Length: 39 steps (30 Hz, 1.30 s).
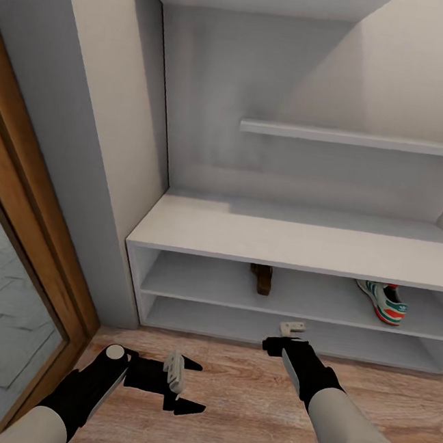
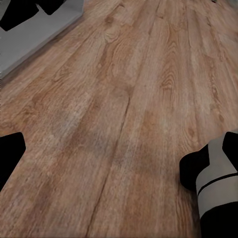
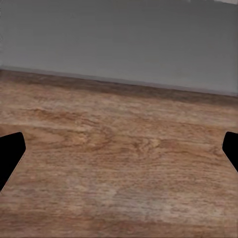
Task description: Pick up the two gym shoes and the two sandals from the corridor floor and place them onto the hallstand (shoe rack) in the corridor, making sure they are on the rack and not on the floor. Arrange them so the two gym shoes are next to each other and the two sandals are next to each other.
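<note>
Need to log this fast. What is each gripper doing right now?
Left gripper: open, holding nothing, over the corridor floor.
Right gripper: open, holding nothing, low in front of the hallstand.

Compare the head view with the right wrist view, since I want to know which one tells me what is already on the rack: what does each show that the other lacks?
Head view alone: the hallstand with its bench top and shelf openings, one sandal and one gym shoe apart on the upper low shelf, the left gripper with open jaws, and a wood-framed door at the side.

Right wrist view alone: the right gripper from behind its widely parted fingertips.

Both: the corridor floor meeting the hallstand's grey-white base.
</note>
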Available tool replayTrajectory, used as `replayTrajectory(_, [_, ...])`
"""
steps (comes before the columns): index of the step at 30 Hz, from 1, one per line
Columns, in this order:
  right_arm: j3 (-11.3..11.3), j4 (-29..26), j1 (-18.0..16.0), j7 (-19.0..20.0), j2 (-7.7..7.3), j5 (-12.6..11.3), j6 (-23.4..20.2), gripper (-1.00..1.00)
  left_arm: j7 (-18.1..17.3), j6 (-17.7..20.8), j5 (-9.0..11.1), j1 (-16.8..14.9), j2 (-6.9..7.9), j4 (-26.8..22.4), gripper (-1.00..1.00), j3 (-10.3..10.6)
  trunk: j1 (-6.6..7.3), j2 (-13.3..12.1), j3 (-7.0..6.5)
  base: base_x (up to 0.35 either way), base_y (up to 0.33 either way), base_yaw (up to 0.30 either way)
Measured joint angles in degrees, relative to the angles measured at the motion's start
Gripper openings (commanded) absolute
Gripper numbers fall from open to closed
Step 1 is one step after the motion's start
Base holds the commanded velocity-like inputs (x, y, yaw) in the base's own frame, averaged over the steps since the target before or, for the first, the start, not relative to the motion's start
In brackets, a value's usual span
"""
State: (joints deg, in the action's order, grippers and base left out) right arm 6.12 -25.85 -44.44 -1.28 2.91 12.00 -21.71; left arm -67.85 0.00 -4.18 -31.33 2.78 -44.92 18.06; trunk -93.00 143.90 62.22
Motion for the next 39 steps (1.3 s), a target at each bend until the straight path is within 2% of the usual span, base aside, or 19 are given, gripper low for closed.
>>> replayTrajectory(3, [0.01,0.0,-0.01,0.05,-0.14,-0.01,2.67,1.0,0.01,0.0,-0.01,0.01,0.06,0.01,1.0,-0.02,0.0,0.0,0.0,0.0,0.0,0.0])
replayTrajectory(4, [0.04,0.08,-0.02,0.17,-0.34,-0.01,7.52,1.0,-0.01,0.0,-0.05,-0.01,0.14,0.0,1.0,-0.03,0.0,0.0,0.0,0.0,0.0,0.0])
replayTrajectory(5, [0.07,0.08,0.0,0.19,-0.38,-0.02,8.6,1.0,0.0,0.0,-0.06,-0.02,0.16,0.0,1.0,-0.03,0.0,0.0,0.0,0.0,0.0,0.0])
replayTrajectory(9, [0.2,0.04,0.01,0.23,-0.44,-0.08,10.22,1.0,0.01,0.0,-0.07,0.02,0.17,0.0,1.0,-0.04,0.0,0.0,0.0,0.0,0.0,0.0])
replayTrajectory(15, [0.23,1.52,0.86,0.28,-0.51,-0.33,12.58,1.0,0.0,0.0,-0.06,0.0,0.18,0.01,1.0,-0.05,0.16,-0.08,-1.32,0.0,0.0,0.0])
replayTrajectory(19, [0.12,11.47,1.98,0.34,-0.56,-0.37,18.29,1.0,0.05,0.02,0.0,-0.01,0.18,0.01,1.0,-0.12,0.26,-0.13,-2.2,0.0,0.0,0.0])
replayTrajectory(22, [0.1,18.84,2.12,0.41,-1.1,-0.32,19.9,1.0,0.08,0.06,0.01,-0.01,0.18,0.05,1.0,-0.2,0.33,-0.17,-2.87,0.0,0.0,0.0])
replayTrajectory(24, [0.06,21.48,2.4,0.39,-2.0,-0.3,20.31,1.0,0.14,0.07,0.02,0.0,0.22,0.06,1.0,-0.26,0.39,-0.2,-3.31,0.0,0.0,0.0])
replayTrajectory(27, [0.02,23.58,5.0,0.35,-3.49,-0.3,21.49,1.0,0.8,0.18,0.09,0.0,0.3,0.11,1.0,-0.45,0.46,-0.24,-3.98,0.0,0.0,0.0])
replayTrajectory(31, [0.02,24.13,7.04,0.33,-3.91,-0.42,22.35,1.0,1.81,0.28,0.11,0.01,0.28,0.28,1.0,-0.52,0.57,-0.29,-4.87,0.0,0.0,0.0])
replayTrajectory(35, [0.06,24.27,8.44,0.33,-4.09,-2.7,22.58,1.0,4.55,0.31,0.16,-0.02,0.3,1.76,1.0,-0.61,0.67,-0.34,-5.75,0.0,0.0,0.0])
replayTrajectory(37, [0.08,24.3,8.91,0.33,-4.12,-6.04,22.63,1.0,8.13,0.32,0.19,-0.02,0.3,3.14,1.0,-0.67,0.72,-0.37,-6.2,0.0,0.0,0.0])
replayTrajectory(39, [0.1,24.32,9.1,0.31,-4.14,-9.8,22.65,1.0,13.46,0.33,0.25,-0.02,0.27,5.04,1.0,-0.66,0.77,-0.4,-6.64,0.0,0.0,0.0])
